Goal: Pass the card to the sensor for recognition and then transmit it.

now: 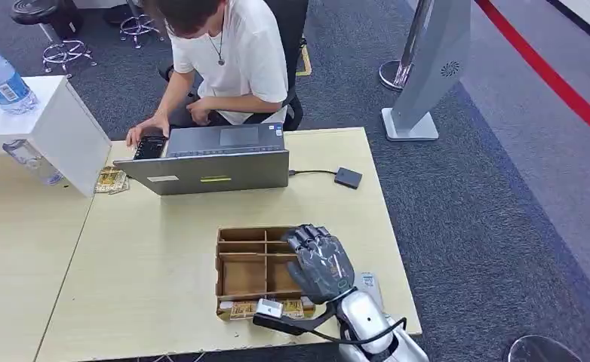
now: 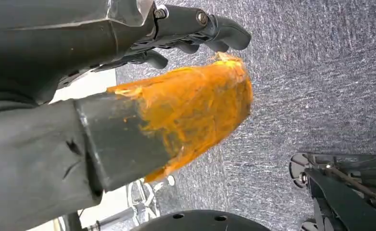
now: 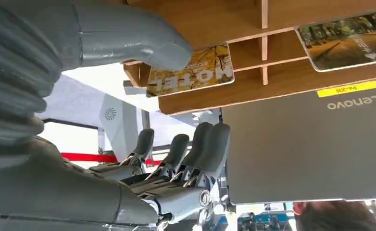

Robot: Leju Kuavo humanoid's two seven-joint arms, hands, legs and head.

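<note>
Light wooden table (image 1: pixel 164 271) on grey carpet, a person seated at a laptop (image 1: pixel 213 162) on the far side.

Step in hand, as judged: picking a card. Right hand (image 1: pixel 321 260) poised over the cardboard divider box (image 1: pixel 254 271), fingers apart, grasping nothing. Next move calls for lowering onto one card, pinching it, then carrying it to the black sensor (image 1: pixel 348 178) beside the laptop.

Box contents: cards (image 1: pixel 265 308) in the near row; the other compartments look bare.

Left hand (image 2: pixel 195 33) hangs over carpet, fingers open, holding nothing
</note>
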